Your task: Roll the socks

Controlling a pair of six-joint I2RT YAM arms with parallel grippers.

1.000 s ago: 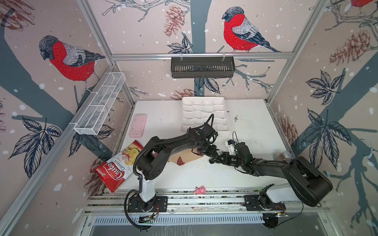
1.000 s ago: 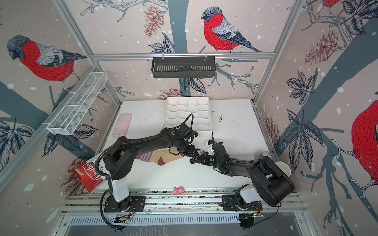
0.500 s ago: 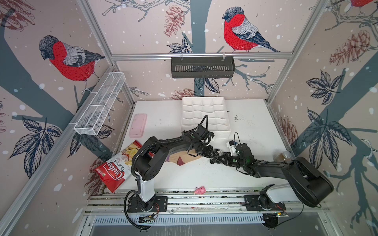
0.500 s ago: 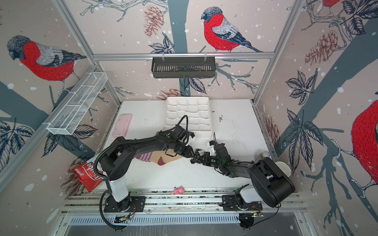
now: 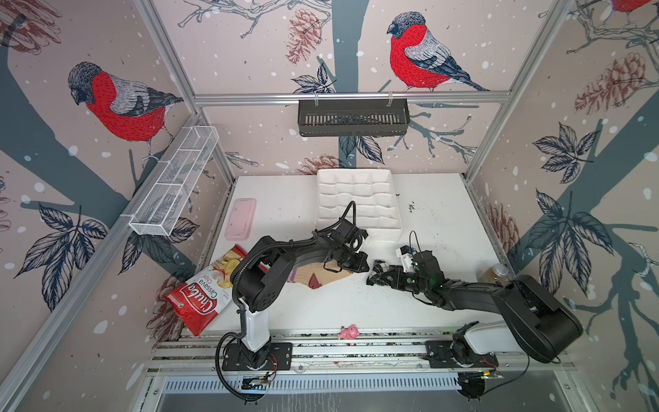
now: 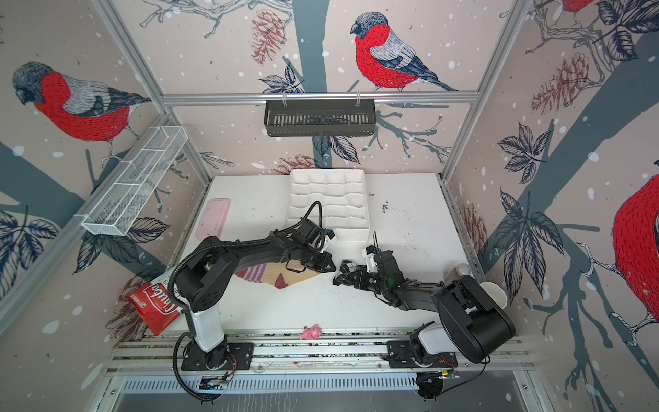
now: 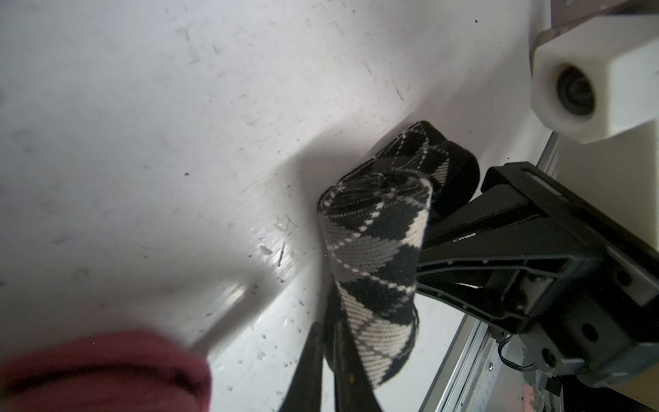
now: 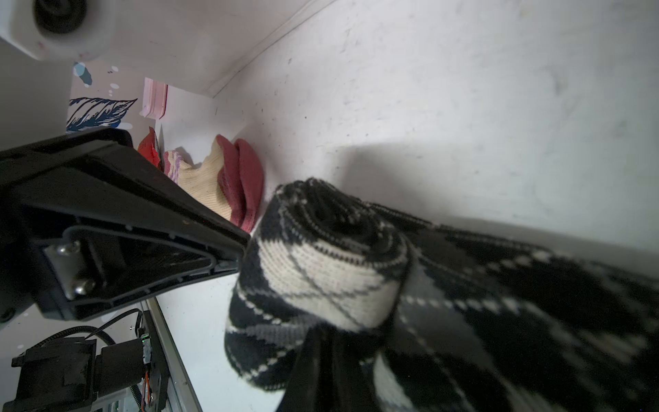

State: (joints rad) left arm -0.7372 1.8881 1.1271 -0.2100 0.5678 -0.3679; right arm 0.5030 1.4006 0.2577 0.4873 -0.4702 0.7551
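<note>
The right gripper was clamped on the argyle sock, which was rolled up near the middle of the white table. The left gripper, its jaws nearly together, pinched the roll's end. The tan sock lay flat close by, partly under the left gripper.

argyle sock: rolled coil, tail unrolled | tan sock: flat, maroon toe near coil

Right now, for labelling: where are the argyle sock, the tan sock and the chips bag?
argyle sock (image 7: 374, 249), left wrist view, rolled part
tan sock (image 5: 304, 274), in a top view, tan middle
chips bag (image 5: 199, 303), in a top view, red label
</note>
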